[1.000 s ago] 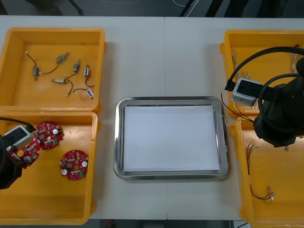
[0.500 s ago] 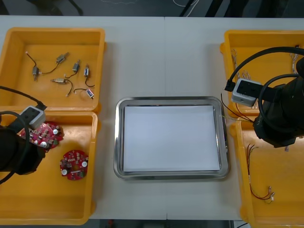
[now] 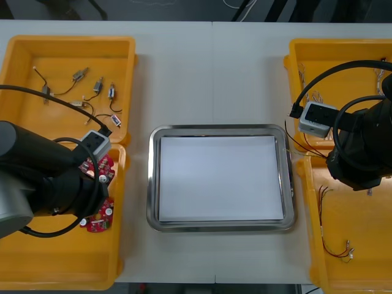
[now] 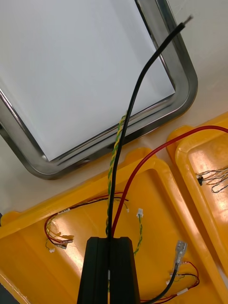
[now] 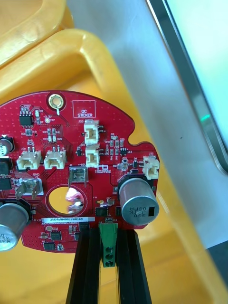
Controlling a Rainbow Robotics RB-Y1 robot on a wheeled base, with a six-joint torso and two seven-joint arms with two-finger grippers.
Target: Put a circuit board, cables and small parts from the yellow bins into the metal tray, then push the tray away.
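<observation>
My left claw (image 5: pixel 108 236) pinches a round red circuit board (image 5: pixel 76 156) by its green connector (image 5: pixel 108 244), above the near left yellow bin (image 5: pixel 118 80) beside the metal tray (image 5: pixel 189 88). My right claw (image 4: pixel 109 244) grips cables (image 4: pixel 135 97) over its near bin (image 4: pixel 156 190).

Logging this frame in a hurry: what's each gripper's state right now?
Left gripper: closed, holding a board.
Right gripper: closed, holding cables.

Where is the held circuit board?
Left wrist view: in the left gripper, the circuit board hangs over the near-left yellow bin, beside the metal tray.
</observation>
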